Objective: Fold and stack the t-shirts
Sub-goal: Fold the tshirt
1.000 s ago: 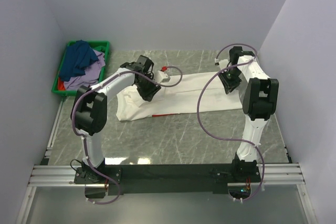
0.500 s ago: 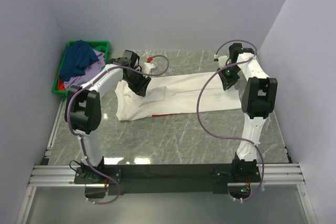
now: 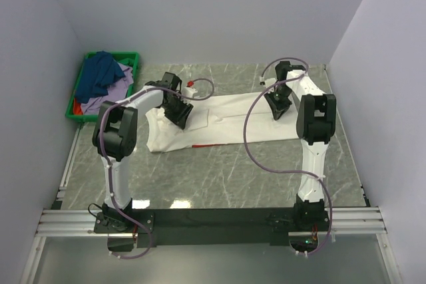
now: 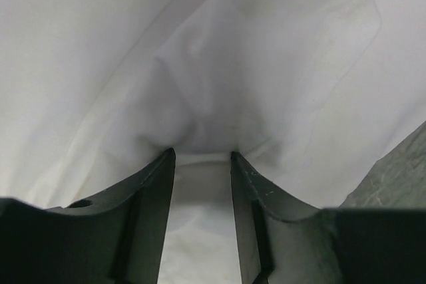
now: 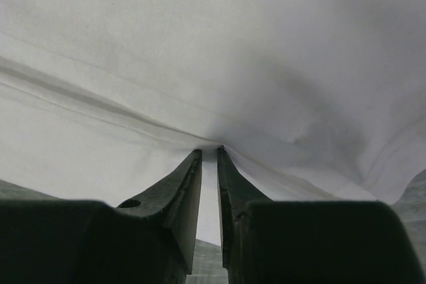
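At the far left, the green crate holds the waiting t-shirts: a dark blue one heaped on a lavender one, with a bit of red beneath.

The left gripper sits closer to the shirt's left end than a second ago, low on the cloth. In its wrist view the jaws stand partway apart with a puckered ridge of white fabric between the tips. It may be letting go, but I cannot tell whether it is pinching the cloth.

The white t-shirt lies across the middle of the marble table as a long band, left to right, mostly flat with soft creases and a thin red streak on its near edge.

The right gripper has slid inward from the shirt's right end. Its jaws are down to a narrow slit, nipping a seamed fold.

Both arms appear to be re-gripping for the next fold. Nothing is stacked yet.
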Action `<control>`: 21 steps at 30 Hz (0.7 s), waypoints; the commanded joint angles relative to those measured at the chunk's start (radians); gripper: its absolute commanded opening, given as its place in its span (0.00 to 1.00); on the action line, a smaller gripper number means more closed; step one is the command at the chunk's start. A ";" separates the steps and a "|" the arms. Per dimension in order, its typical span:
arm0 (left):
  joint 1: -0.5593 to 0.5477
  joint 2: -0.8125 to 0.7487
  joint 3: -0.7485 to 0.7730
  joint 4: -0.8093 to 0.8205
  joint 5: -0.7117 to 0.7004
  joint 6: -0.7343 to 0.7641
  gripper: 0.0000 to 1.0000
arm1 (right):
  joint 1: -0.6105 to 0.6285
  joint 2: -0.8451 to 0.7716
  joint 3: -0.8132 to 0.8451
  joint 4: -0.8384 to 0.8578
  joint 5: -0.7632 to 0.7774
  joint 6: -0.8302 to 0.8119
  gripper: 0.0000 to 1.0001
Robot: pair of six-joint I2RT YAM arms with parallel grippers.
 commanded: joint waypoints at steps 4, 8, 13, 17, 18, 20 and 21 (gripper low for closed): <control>0.057 -0.082 0.041 0.046 0.025 -0.069 0.48 | 0.001 -0.043 -0.094 0.007 0.046 -0.008 0.22; 0.079 -0.219 0.024 0.065 0.048 -0.097 0.51 | 0.016 -0.179 -0.309 0.010 0.003 -0.022 0.19; 0.078 -0.308 -0.047 0.003 0.106 -0.152 0.44 | 0.022 -0.361 -0.429 -0.071 -0.188 -0.104 0.19; 0.076 -0.360 -0.163 0.031 0.085 -0.250 0.35 | -0.042 -0.348 -0.259 -0.104 -0.206 -0.074 0.20; 0.076 -0.363 -0.186 0.043 0.080 -0.285 0.33 | -0.068 -0.328 -0.224 -0.105 -0.196 -0.060 0.20; 0.074 -0.372 -0.244 0.071 0.068 -0.327 0.29 | -0.073 -0.269 -0.146 -0.084 -0.121 -0.040 0.20; 0.073 -0.372 -0.256 0.092 0.068 -0.382 0.29 | -0.073 -0.248 -0.127 -0.060 -0.100 -0.040 0.20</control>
